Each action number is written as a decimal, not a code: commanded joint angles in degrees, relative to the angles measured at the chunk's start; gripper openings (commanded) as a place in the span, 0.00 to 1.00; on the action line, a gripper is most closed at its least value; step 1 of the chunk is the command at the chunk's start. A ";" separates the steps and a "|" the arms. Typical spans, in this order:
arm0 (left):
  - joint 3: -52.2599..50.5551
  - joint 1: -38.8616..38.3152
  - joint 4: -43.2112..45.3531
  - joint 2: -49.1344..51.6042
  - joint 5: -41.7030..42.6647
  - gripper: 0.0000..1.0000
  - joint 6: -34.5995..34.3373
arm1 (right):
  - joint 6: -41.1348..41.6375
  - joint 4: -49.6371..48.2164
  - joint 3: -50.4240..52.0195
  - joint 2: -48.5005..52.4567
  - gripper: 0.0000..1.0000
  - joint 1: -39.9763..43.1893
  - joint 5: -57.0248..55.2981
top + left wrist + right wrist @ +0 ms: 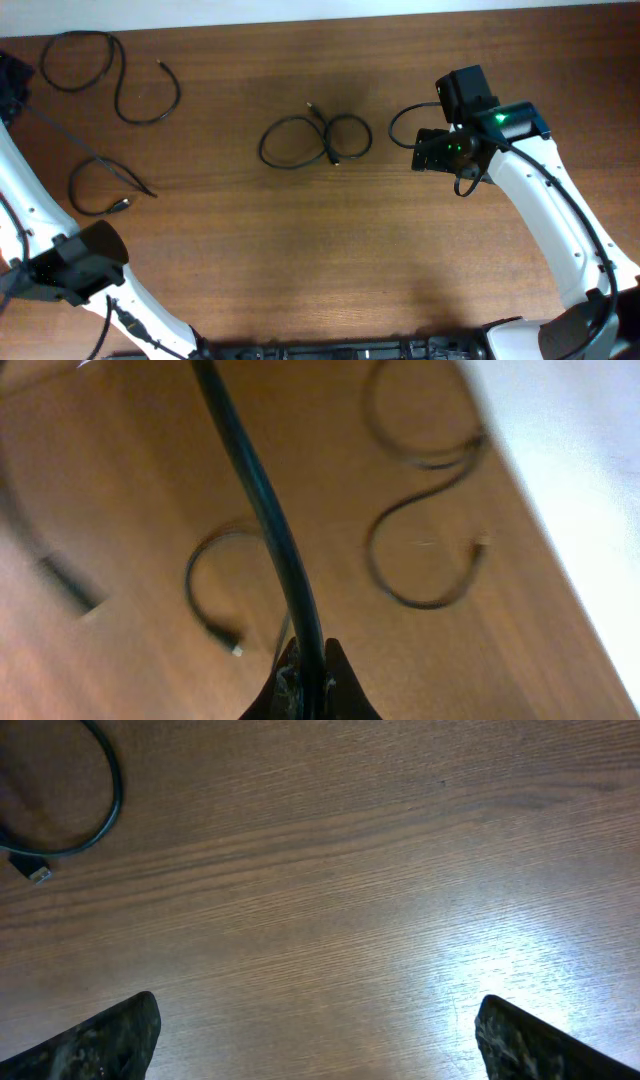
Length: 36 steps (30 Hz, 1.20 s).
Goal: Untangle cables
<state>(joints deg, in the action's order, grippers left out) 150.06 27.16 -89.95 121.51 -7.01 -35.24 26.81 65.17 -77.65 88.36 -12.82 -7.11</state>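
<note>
My left gripper [18, 100] is at the far left, shut on a thin black cable [90, 152] that runs taut and slanting down to the table, ending in a loop and plug [122, 206]. In the left wrist view the fingers [307, 682] pinch this cable [262, 500]. A second loose cable [118, 75] curls at the back left and also shows in the left wrist view [420, 525]. A small tangle of cable loops [316, 140] lies mid-table. My right gripper [420, 150] is open and empty just right of the tangle; its wrist view [320, 1020] shows one loop and plug [100, 815] at the top left.
The brown wooden table [330, 250] ends at a pale back edge [400, 8]. The right arm's own black wire [398, 125] loops beside its wrist. The left arm's white link [35, 215] runs along the left edge.
</note>
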 commanded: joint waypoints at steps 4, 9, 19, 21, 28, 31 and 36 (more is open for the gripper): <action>-15.91 2.73 5.64 0.63 -4.83 0.00 -16.20 | 0.04 0.00 -0.02 0.17 0.98 0.09 -1.09; -26.05 4.42 13.79 0.63 -4.87 0.00 -19.61 | 0.04 0.00 -0.02 0.17 0.98 0.09 -1.09; -32.48 7.10 26.84 0.63 -7.02 0.02 -17.94 | 0.04 0.00 -0.02 0.17 0.98 0.09 -1.09; -32.48 7.02 28.83 0.63 -7.63 0.02 -15.10 | 0.04 0.00 -0.02 0.17 0.98 0.09 -1.09; -32.79 6.97 33.35 0.98 -7.61 0.00 -3.13 | 0.04 -0.02 -0.02 0.17 0.98 0.09 -1.09; -32.87 6.99 33.48 1.92 -7.41 0.21 -0.87 | 0.04 0.00 -0.02 0.17 0.98 0.09 -1.09; -32.87 6.82 31.32 4.42 -7.17 0.76 0.70 | 0.04 0.00 -0.02 0.17 0.98 0.09 -1.09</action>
<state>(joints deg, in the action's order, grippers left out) 117.84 33.93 -57.67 123.02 -13.61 -37.87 26.81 65.17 -77.65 88.36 -12.84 -7.11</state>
